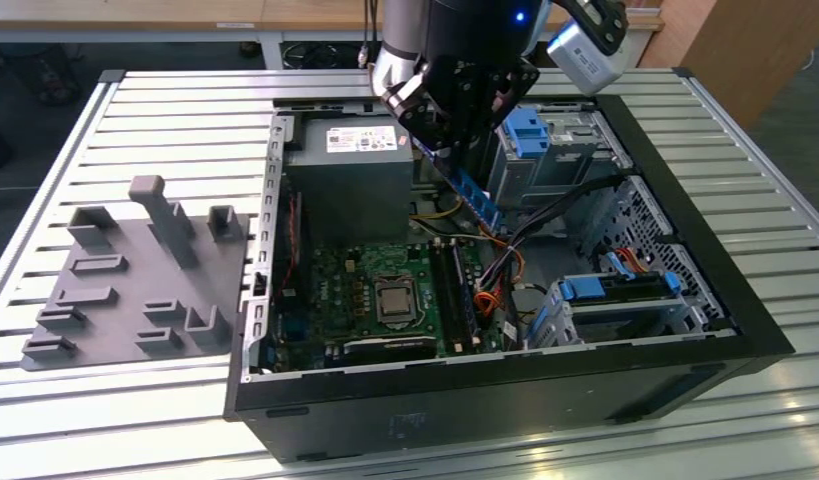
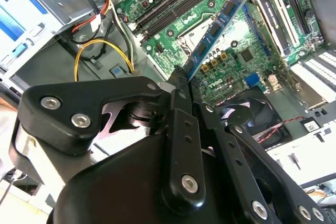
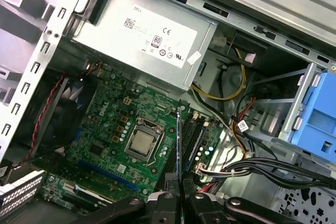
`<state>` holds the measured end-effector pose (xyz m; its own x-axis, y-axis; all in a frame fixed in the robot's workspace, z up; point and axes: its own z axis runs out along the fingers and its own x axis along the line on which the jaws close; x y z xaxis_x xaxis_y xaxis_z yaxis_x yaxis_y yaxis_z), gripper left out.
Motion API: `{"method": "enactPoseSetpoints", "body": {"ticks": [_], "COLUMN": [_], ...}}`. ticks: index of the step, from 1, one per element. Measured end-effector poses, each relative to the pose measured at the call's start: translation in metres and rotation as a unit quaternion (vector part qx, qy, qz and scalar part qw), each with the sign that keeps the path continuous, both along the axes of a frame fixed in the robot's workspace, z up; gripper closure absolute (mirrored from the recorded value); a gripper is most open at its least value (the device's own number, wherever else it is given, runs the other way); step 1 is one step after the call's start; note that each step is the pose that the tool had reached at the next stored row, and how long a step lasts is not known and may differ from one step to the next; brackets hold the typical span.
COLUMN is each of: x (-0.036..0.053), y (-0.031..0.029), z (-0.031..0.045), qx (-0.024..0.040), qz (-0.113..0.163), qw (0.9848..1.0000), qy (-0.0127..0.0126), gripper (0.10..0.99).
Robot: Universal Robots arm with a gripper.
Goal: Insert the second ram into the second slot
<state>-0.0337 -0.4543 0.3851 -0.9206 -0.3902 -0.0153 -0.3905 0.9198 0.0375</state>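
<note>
My gripper [image 1: 445, 150] hangs over the open computer case [image 1: 729, 300], shut on the second ram [image 1: 477, 197], a thin blue circuit-board stick that slants down from the fingers. In the second wrist view the ram [image 2: 215, 27] reaches out from the gripper [image 2: 181, 77] over the green motherboard [image 2: 262, 56], clear of the board. The first wrist view shows the ram [image 3: 180, 140] edge-on, rising from the gripper [image 3: 180, 182], with the dark ram slots [image 3: 198, 135] just beside it. Those slots [image 1: 457, 290] lie on the motherboard, below the held stick and nearer the case front.
A grey power supply [image 1: 349, 175] fills the case's back corner. Blue drive-bay latches [image 1: 529, 130] and another bay [image 1: 623, 285] stand on the exterior view's right, with black, orange and yellow cables [image 1: 516, 250] between. A grey fixture block [image 1: 129, 280] lies on the slatted table [image 1: 156, 120].
</note>
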Motion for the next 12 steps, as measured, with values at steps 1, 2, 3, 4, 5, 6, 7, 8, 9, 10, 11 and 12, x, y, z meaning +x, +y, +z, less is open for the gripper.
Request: {"method": "enactPoseSetpoints", "body": {"ticks": [1, 2, 3, 4, 5, 6, 7, 8, 9, 10, 11, 12], "x": [0.0000, 0.0000, 0.0000, 0.0000, 0.0000, 0.0000, 0.0000, 0.0000, 0.0000, 0.0000, 0.0000, 0.0000], "y": [0.0000, 0.0000, 0.0000, 0.0000, 0.0000, 0.0000, 0.0000, 0.0000, 0.0000, 0.0000, 0.0000, 0.0000], "z": [0.0000, 0.0000, 0.0000, -0.0001, -0.0001, -0.0002, -0.0001, -0.0002, -0.0002, -0.0002, -0.0002, -0.0003], "qx": [0.0000, 0.0000, 0.0000, 0.0000, 0.0000, -0.0001, -0.0002, -0.0002, -0.0002, -0.0003, -0.0003, -0.0003], "qz": [-0.001, -0.002, -0.004, -0.005, -0.007, -0.009, -0.010, -0.012, -0.014, -0.015, -0.017, -0.018], "qw": [1.0000, 1.0000, 1.0000, 1.0000, 1.0000, 1.0000, 0.9999, 0.9999, 0.9999, 0.9999, 0.9999, 0.9998], "qy": [0.0000, 0.0000, 0.0000, 0.0000, 0.0000, 0.0000, 0.0000, 0.0000, 0.0000, 0.0000, 0.0000, 0.0000], "gripper": [0.949, 0.949, 0.949, 0.949, 0.949, 0.949, 0.949, 0.949, 0.949, 0.949, 0.949, 0.949]}}
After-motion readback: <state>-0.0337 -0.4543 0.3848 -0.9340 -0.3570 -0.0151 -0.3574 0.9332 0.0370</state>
